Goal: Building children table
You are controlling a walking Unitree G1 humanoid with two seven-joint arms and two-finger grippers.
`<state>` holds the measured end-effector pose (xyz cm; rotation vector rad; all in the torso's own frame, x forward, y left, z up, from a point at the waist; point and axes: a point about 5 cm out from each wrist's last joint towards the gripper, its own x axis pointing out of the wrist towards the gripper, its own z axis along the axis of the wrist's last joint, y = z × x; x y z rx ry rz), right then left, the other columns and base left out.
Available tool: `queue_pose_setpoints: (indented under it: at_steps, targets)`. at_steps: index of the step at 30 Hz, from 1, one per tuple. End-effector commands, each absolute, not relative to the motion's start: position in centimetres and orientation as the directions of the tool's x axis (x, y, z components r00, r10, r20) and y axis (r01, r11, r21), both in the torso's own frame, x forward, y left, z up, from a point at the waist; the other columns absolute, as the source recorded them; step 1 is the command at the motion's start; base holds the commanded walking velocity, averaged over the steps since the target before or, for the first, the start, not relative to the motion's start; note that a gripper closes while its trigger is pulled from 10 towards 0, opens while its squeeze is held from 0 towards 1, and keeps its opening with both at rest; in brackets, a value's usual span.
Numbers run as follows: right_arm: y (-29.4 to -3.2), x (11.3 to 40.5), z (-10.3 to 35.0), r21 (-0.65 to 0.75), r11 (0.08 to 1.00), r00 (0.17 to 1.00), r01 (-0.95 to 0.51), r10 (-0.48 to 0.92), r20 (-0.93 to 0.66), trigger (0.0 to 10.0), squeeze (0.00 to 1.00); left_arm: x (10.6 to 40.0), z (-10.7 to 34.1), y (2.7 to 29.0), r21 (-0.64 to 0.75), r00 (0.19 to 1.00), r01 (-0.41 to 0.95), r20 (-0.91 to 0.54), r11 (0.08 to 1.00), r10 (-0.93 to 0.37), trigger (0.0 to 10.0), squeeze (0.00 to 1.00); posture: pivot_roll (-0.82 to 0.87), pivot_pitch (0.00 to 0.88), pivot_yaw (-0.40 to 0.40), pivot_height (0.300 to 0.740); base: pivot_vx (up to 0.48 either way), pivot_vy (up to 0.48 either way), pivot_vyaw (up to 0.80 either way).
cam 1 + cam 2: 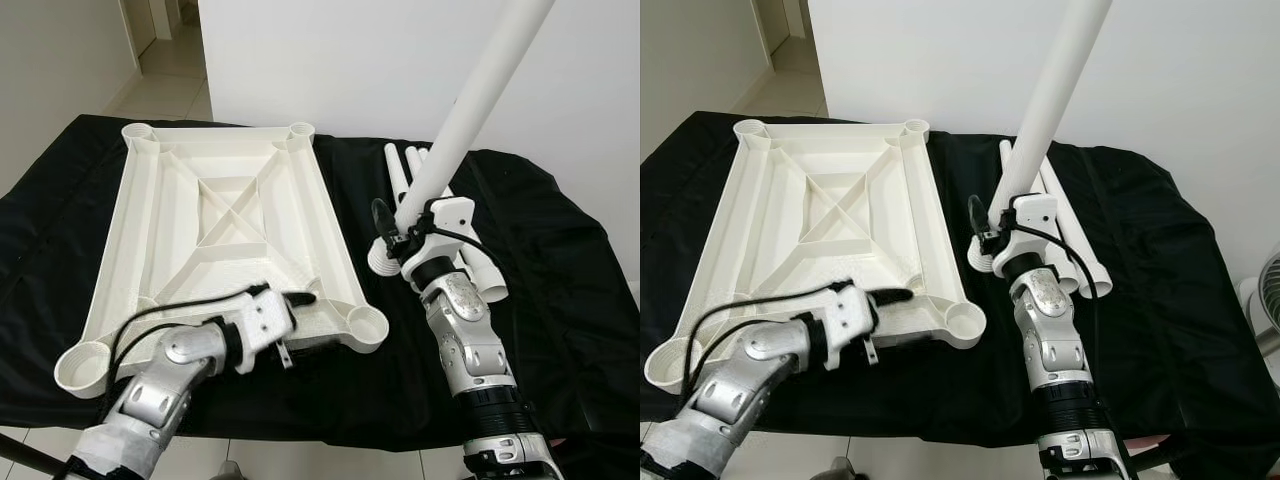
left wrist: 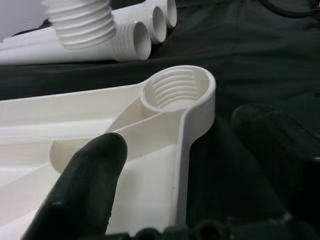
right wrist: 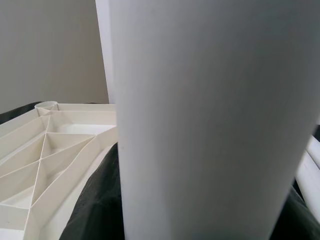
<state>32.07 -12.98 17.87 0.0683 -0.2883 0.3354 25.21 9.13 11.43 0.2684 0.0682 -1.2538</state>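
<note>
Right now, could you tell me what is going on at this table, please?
The robot is putting together a child's table. The white tabletop lies upside down on a black cloth. The right end effector holds one white leg tilted upright, its threaded end near the cloth. The left end effector moves just over the tabletop's near edge beside a corner socket. More legs lie on the cloth.
</note>
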Motion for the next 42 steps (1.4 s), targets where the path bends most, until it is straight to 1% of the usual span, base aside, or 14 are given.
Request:
queue_pose_setpoints:
  at_steps: [1, 2, 5, 6, 8, 9, 11, 15, 20, 27, 28, 29, 35, 42]
  targets:
    - [-13.1, 32.0, 18.1, 0.012, 0.941, 0.899, -0.339, 0.32, 0.298, 10.0, 0.0, 25.5, 10.6, 9.2, 0.177, 0.349, 0.934, -0.257, 0.311, -0.901, 10.0, 0.0, 0.01, 0.0, -0.048, 0.74, 0.0, 0.0, 0.0]
    - [-13.2, 32.0, 18.2, 0.011, 0.942, 0.9, -0.335, 0.317, 0.299, 10.0, 0.0, 26.0, 10.2, 9.3, 0.19, 0.38, 0.922, -0.289, 0.336, -0.879, 10.0, 0.0, 0.01, 0.0, -0.048, 0.74, 0.0, 0.0, 0.0]
    - [-13.2, 32.0, 18.2, 0.011, 0.942, 0.9, -0.335, 0.316, 0.301, 10.0, 0.0, 26.4, 10.0, 9.4, 0.23, 0.398, 0.912, -0.303, 0.338, -0.866, 10.0, 0.0, 0.0, 0.0, -0.047, 0.74, 0.0, 0.0, 0.0]
    - [-13.2, 32.0, 18.2, 0.01, 0.943, 0.9, -0.332, 0.314, 0.301, 10.0, 0.0, 27.0, 9.8, 9.5, 0.266, 0.444, 0.891, -0.329, 0.369, -0.834, 10.0, 0.0, 0.0, 0.0, -0.047, 0.74, 0.0, 0.0, 0.0]
    - [-13.2, 32.0, 18.2, 0.009, 0.943, 0.901, -0.332, 0.314, 0.301, 10.0, 0.0, 27.2, 9.7, 9.6, 0.271, 0.455, 0.885, -0.335, 0.378, -0.825, 10.0, 0.0, 0.0, 0.0, -0.047, 0.74, 0.0, 0.0, 0.0]
    - [-13.2, 32.0, 18.2, 0.011, 0.944, 0.9, -0.331, 0.312, 0.303, 10.0, 0.0, 28.3, 9.5, 9.7, 0.285, 0.519, 0.852, -0.354, 0.439, -0.778, 10.0, 0.0, 0.0, 0.0, -0.049, 0.74, 0.0, 0.0, 0.0]
    - [-13.2, 31.9, 18.2, 0.013, 0.944, 0.9, -0.331, 0.312, 0.305, 10.0, 0.0, 29.6, 9.4, 9.7, 0.317, 0.592, 0.805, -0.362, 0.502, -0.72, 10.0, 0.0, 0.0, 0.0, -0.049, 0.74, 0.0, 0.0, 0.0]
    - [-13.2, 31.8, 18.1, 0.014, 0.943, 0.9, -0.334, 0.314, 0.302, 10.0, 0.0, 29.6, 10.0, 9.2, 0.308, 0.58, 0.811, -0.316, 0.497, -0.751, 10.0, 0.0, 0.0, 0.0, -0.044, 0.74, 0.0, 0.0, 0.0]
    - [-13.6, 32.0, 17.8, -0.008, 0.949, 0.91, -0.315, 0.304, 0.283, 10.0, 0.0, 30.6, 10.9, 8.8, 0.289, 0.632, 0.772, -0.251, 0.567, -0.733, 10.0, 0.0, 0.0, 0.0, -0.046, 0.74, 0.0, 0.0, 0.0]
    - [-13.2, 32.1, 17.5, -0.017, 0.951, 0.917, -0.309, 0.302, 0.261, 10.0, 0.0, 30.9, 12.1, 8.6, 0.223, 0.612, 0.788, -0.189, 0.574, -0.768, 10.0, 0.0, 0.0, 0.0, -0.046, 0.74, 0.0, 0.0, 0.0]
    - [-12.9, 32.0, 17.2, -0.03, 0.941, 0.907, -0.338, 0.334, 0.256, 10.0, 0.0, 30.6, 13.5, 8.7, 0.156, 0.584, 0.81, -0.119, 0.566, -0.803, 10.0, 0.0, 0.0, 0.0, -0.045, 0.74, 0.0, 0.0, 0.0]
    - [-12.9, 32.0, 17.2, -0.03, 0.941, 0.907, -0.338, 0.334, 0.256, 10.0, 0.0, 30.6, 13.5, 8.7, 0.156, 0.584, 0.81, -0.119, 0.566, -0.803, 10.0, 0.0, 0.0, 0.0, -0.045, 0.74, 0.0, 0.0, 0.0]
    - [-13.0, 31.5, 16.7, -0.024, 0.922, 0.887, -0.387, 0.38, 0.262, 10.0, 0.0, 29.2, 16.3, 8.9, 0.102, 0.458, 0.883, 0.032, 0.459, -0.888, 10.0, 0.0, 0.01, 0.0, -0.041, 0.74, 0.0, 0.0, 0.0]
    - [-12.9, 31.1, 15.8, -0.01, 0.91, 0.881, -0.414, 0.403, 0.248, 10.0, 0.0, 27.9, 15.8, 9.3, 0.087, 0.378, 0.922, 0.001, 0.377, -0.926, 10.0, 0.0, 0.01, 0.0, -0.039, 0.74, 0.0, 0.0, 0.0]
